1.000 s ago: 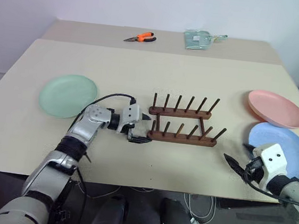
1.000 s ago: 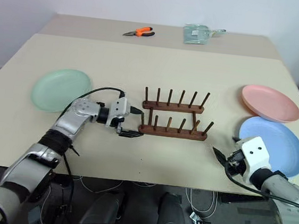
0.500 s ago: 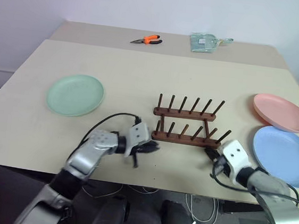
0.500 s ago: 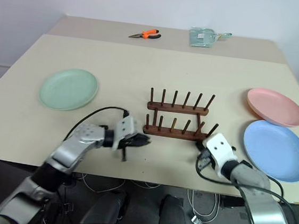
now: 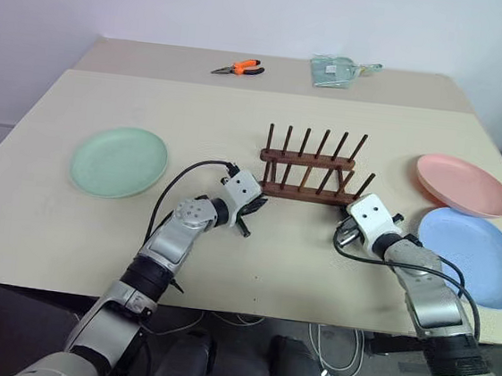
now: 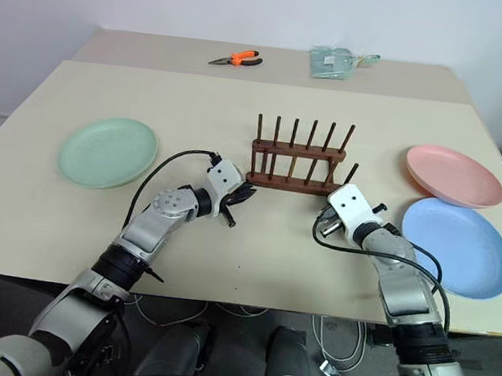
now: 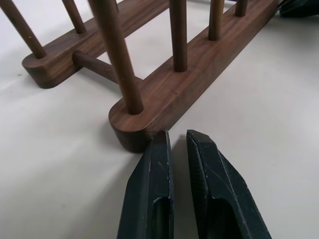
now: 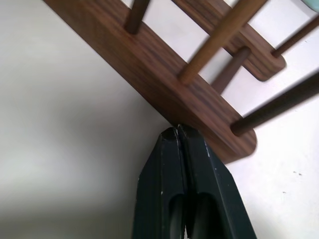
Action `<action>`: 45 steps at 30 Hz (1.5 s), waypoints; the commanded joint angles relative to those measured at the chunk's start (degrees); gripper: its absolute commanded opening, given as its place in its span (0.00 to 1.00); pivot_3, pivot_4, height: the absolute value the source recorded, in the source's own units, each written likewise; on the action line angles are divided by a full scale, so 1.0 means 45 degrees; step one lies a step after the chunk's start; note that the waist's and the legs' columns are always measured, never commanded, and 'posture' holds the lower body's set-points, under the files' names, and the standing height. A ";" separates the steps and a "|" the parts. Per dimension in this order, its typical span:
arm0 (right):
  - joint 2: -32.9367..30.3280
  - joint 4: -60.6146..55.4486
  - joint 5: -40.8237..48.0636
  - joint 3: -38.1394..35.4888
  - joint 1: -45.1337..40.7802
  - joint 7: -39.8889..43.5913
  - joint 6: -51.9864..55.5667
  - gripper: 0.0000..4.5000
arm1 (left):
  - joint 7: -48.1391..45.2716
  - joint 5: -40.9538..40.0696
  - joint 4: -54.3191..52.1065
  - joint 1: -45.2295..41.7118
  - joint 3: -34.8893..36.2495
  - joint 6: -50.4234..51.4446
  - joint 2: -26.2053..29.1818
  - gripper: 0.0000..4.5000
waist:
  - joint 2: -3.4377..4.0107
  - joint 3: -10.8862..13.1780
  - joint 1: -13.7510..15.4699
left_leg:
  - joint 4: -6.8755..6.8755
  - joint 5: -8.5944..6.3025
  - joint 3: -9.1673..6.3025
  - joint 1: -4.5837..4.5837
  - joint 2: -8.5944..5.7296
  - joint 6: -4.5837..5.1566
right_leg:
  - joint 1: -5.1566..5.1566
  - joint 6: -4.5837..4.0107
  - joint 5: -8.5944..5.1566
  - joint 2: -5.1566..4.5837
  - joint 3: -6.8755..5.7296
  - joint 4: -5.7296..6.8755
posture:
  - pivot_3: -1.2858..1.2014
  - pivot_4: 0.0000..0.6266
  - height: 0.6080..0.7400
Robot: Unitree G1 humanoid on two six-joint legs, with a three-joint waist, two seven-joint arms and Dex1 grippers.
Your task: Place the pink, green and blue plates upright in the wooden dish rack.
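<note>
The wooden dish rack (image 5: 311, 172) stands empty at mid-table. My left gripper (image 5: 253, 208) is shut, its tips (image 7: 177, 137) right at the rounded left end of the near rail (image 7: 199, 74). Further along that rail, close to its right end, my right gripper (image 5: 346, 225) is also shut, its tips (image 8: 178, 130) against the rail's near side (image 8: 149, 74). The green plate (image 5: 119, 162) lies flat at the left. At the right, the pink plate (image 5: 464, 183) lies beyond the blue plate (image 5: 473, 256). Neither gripper holds anything.
Orange-handled pliers (image 5: 237, 65) and a clear plastic packet (image 5: 337, 69) lie on the far part of the table. The blue plate sits close to the table's front right edge (image 5: 451, 333), just right of my right arm.
Both grippers closed and came in to the rack's near rail, left from the left end, right from beside the blue plate. The rack has slid away from me.
</note>
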 commanded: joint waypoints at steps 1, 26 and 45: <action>-0.0833 -0.1046 0.0321 -0.0752 0.0587 0.0780 -0.0173 0.29 | 0.0121 0.0206 0.0357 0.0178 0.0181 -0.0062 0.0186 0.11 | 0.0001 0.0000 0.0012 | 0.0000 0.0000 0.0000 -0.0001 -0.0001 0.0000 | 0.0000 0.0002 -0.0001 -0.0001 0.0001 0.0001 | 0.52 0.24 1.00; -0.5865 0.7948 -0.3894 0.0046 -0.3208 0.0111 -0.5642 0.42 | -0.3369 -0.2427 -0.5481 0.2163 -0.0193 0.1554 0.0948 0.11 | 0.0031 0.0038 -0.0187 | -0.0032 0.0000 0.0053 -0.0031 0.0001 0.0001 | -0.0053 -0.0051 -0.0020 -0.0012 0.0033 -0.0004 | 0.52 0.24 1.00; -0.2939 -0.3987 1.0904 -0.5037 -0.3130 0.2437 0.2747 0.01 | -0.3279 -0.2886 -0.5320 0.1952 0.0707 0.1615 0.1568 0.11 | 0.0054 0.0058 -0.0299 | -0.0030 0.0000 0.0001 -0.0030 0.0025 0.0001 | -0.0053 -0.0015 0.0000 0.0016 0.0036 0.0015 | 0.52 0.24 1.00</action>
